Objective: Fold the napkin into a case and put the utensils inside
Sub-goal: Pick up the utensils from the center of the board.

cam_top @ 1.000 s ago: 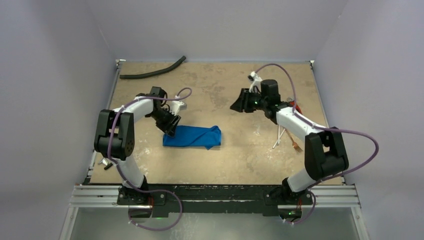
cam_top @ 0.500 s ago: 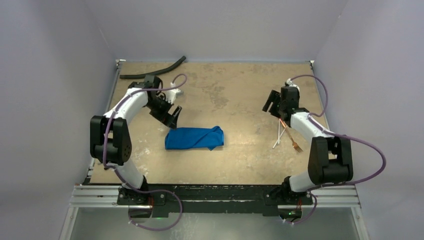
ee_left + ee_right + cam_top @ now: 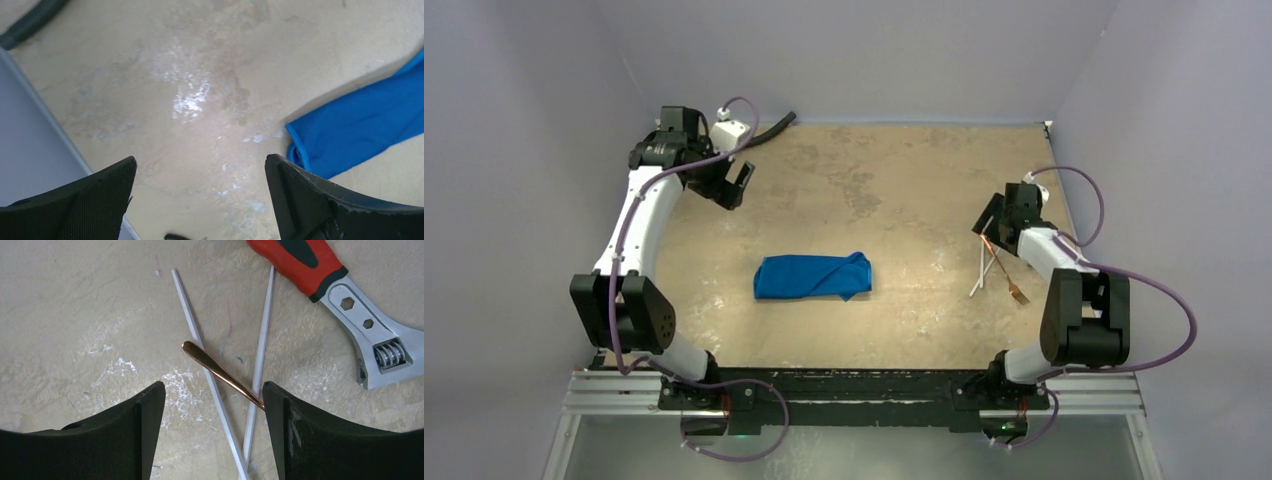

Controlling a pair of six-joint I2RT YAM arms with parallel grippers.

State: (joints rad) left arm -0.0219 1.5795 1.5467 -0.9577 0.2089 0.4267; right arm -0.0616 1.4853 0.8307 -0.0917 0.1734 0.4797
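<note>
The blue napkin (image 3: pixel 813 276) lies folded into an oblong in the middle of the table; its left end (image 3: pixel 360 120) shows at the right of the left wrist view. My left gripper (image 3: pixel 735 186) hangs open at the far left, well away from the cloth, with only bare table between its fingers (image 3: pixel 200 165). The utensils (image 3: pixel 997 266) lie crossed at the right side: two silver sticks (image 3: pixel 260 355) and a copper handle (image 3: pixel 220 372). My right gripper (image 3: pixel 986 221) hovers open just over them (image 3: pixel 210 390), the copper handle running under its right finger.
A red-handled grey wrench (image 3: pixel 345 295) lies beside the utensils on the right. A black curved hose (image 3: pixel 769 130) rests along the back edge, at the left. The table's left rim (image 3: pixel 35 145) is close under the left gripper.
The left arm let go of the napkin, opened and swung up and back to the far left. The right arm moved right and down over the utensils. The napkin stayed folded.
</note>
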